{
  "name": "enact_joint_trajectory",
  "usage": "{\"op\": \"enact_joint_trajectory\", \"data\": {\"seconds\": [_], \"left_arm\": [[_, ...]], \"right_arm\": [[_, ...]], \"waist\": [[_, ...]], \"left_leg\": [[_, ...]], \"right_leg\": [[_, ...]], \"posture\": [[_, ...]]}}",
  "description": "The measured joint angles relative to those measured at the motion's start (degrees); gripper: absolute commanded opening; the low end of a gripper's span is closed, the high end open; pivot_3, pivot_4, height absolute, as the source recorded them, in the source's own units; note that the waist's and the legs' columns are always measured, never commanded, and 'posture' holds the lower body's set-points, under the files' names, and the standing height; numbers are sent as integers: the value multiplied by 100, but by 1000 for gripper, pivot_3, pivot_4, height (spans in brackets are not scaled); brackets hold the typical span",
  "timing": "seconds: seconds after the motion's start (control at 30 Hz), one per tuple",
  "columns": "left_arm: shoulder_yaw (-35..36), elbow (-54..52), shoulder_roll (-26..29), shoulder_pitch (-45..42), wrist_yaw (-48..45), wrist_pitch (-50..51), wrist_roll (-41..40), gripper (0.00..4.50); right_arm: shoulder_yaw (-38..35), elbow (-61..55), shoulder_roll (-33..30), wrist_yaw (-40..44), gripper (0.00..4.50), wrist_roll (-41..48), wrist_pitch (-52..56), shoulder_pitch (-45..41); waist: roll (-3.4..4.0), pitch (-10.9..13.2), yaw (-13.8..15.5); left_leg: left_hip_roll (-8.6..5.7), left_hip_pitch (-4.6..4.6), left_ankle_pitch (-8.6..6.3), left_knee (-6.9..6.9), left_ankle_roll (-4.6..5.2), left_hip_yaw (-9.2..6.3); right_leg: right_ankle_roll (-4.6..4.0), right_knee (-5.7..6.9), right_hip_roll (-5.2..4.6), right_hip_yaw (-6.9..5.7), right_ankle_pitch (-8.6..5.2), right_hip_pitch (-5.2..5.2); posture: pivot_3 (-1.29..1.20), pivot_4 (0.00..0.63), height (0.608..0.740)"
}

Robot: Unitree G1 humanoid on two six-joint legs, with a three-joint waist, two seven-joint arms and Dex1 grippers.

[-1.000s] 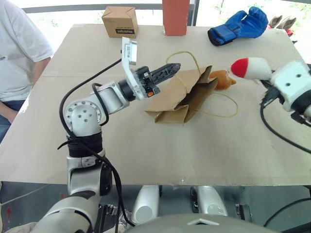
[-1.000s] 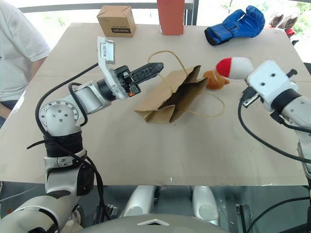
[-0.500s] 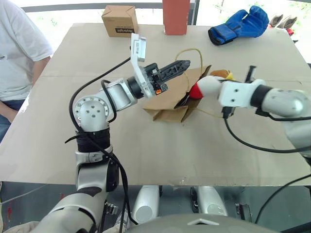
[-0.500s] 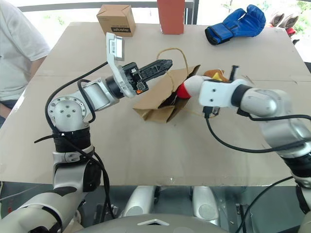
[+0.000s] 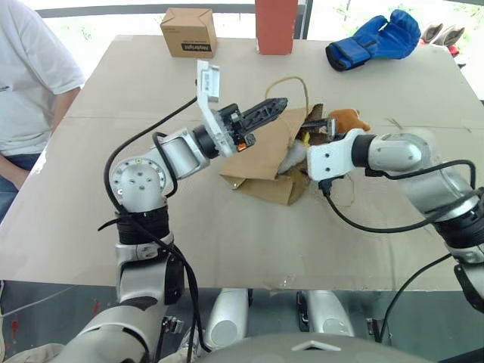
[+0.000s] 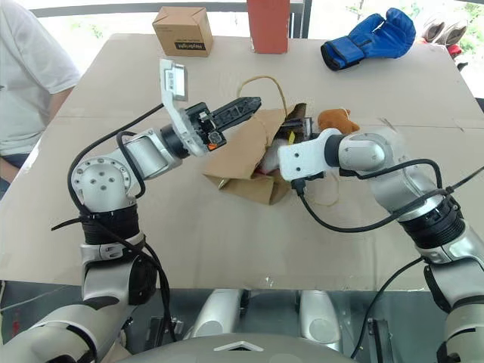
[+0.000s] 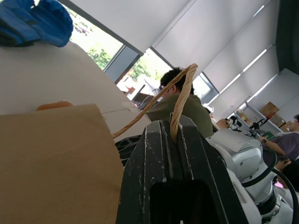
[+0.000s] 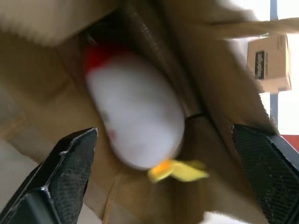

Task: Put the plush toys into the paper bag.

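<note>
Cardboard-covered surface (image 5: 227,234): left gripper (image 5: 276,104) jaws pinch the paper bag (image 5: 265,151) handle; right gripper (image 5: 321,128) jaws gape, white toy (image 8: 135,121) released inside. Withdrawing could drag it out; orange toy (image 5: 349,119) waits outside.

Paper bag (image 5: 266,155): plain brown kraft w/ tan twisted handle (image 7: 180,100). White plush toy (image 8: 135,116): white body, red end, yellow tip. Other plush toy (image 5: 349,121): orange-brown. Boxing glove (image 5: 376,39): blue w/ dark cuff. Small box (image 5: 188,32): brown cardboard, black print. Tall box (image 5: 276,26): red-orange. Tabletop (image 5: 227,242): pale tan. Left gripper (image 5: 277,105) & right gripper (image 8: 163,177): black fingers. Person's shirt (image 5: 34,83): white.
</note>
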Motion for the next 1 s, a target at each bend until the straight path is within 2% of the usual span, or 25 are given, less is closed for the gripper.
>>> {"op": "enact_joint_trajectory", "data": {"seconds": [0.17,0.3,0.47,0.6,0.73,0.77,0.83,1.0], "left_arm": [[115,-16,153,148,58,-211,213,0],[177,-81,194,242,135,-350,340,0],[204,-112,302,255,238,-501,557,0],[244,-48,520,185,212,-644,774,0],[244,-3,601,63,104,-722,877,0],[241,-4,600,63,97,-723,880,0],[243,-5,598,63,99,-723,885,0],[217,-75,529,60,119,-722,883,0]], "right_arm": [[-1234,-355,55,-81,4362,904,1406,401],[-1969,-6,259,-750,4362,1092,2229,257],[-2197,1605,748,-1756,4362,998,3407,-730],[-2154,2897,1099,-1949,4362,1009,3419,-1365],[-2156,4901,1727,-2162,4362,1100,3000,-1912],[-2132,5235,1790,-2178,4141,1094,2860,-1958],[-2129,5855,1847,-2225,3404,1080,2569,-2071],[-2130,6366,1835,-2282,968,1062,1998,-2190]], "waist": [[-1,1,8],[0,0,-16],[2,2,-45],[2,2,-41],[1,3,-41],[1,5,-27],[1,8,-17],[2,8,-46]], "left_leg": [[-1,0,0,5,0,0],[0,6,0,4,0,4],[1,11,1,-3,-1,12],[0,9,0,-13,1,13],[-1,8,0,-16,1,14],[-2,6,0,-16,0,13],[-4,3,0,-15,0,13],[-3,6,1,-15,0,11]], "right_leg": [[-2,2,-1,0,1,2],[-3,3,0,3,1,3],[-6,10,2,11,2,-3],[-5,4,2,12,2,-4],[-5,3,2,11,2,-4],[-5,3,2,10,2,-4],[-4,2,0,9,2,-5],[-4,7,2,9,2,-5]], "posture": [[0,150,740],[0,150,740],[0,150,740],[0,150,740],[0,150,740],[0,150,740],[0,150,740],[0,150,740]]}}
